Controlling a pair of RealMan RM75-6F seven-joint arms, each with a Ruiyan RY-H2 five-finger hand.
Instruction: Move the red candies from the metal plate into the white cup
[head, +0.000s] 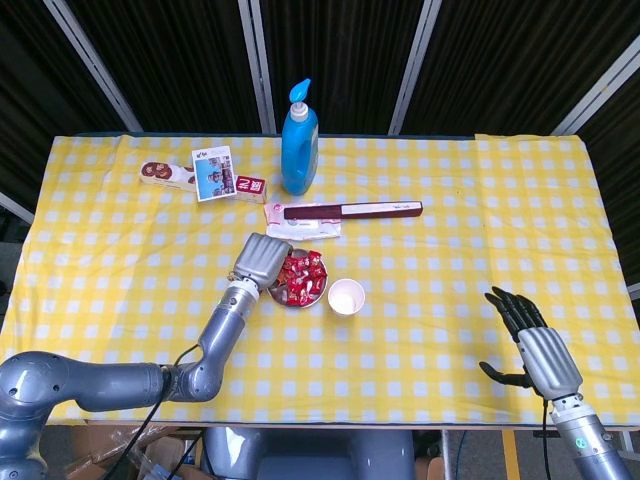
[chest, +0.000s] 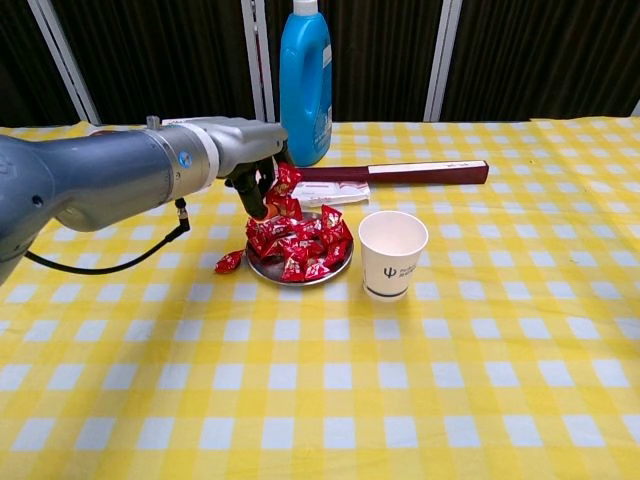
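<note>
The fingers (chest: 252, 192) of the left hand (chest: 243, 152) pinch a few red candies (chest: 283, 192) in shiny crinkled wrappers, held just above the metal plate (chest: 262, 271). More red candies are heaped on that plate, 1 lies on the surface beside it (chest: 229, 262), and the white cup (chest: 392, 254) stands upright just right of the plate. The right hand (head: 540, 352) hovers well apart at the surface's edge, fingers spread and holding nothing.

Glossy grey left arm (chest: 90, 190) trailing a black cable; silver-backed right hand (head: 540, 358), seemingly black fingers (head: 508, 305)
</note>
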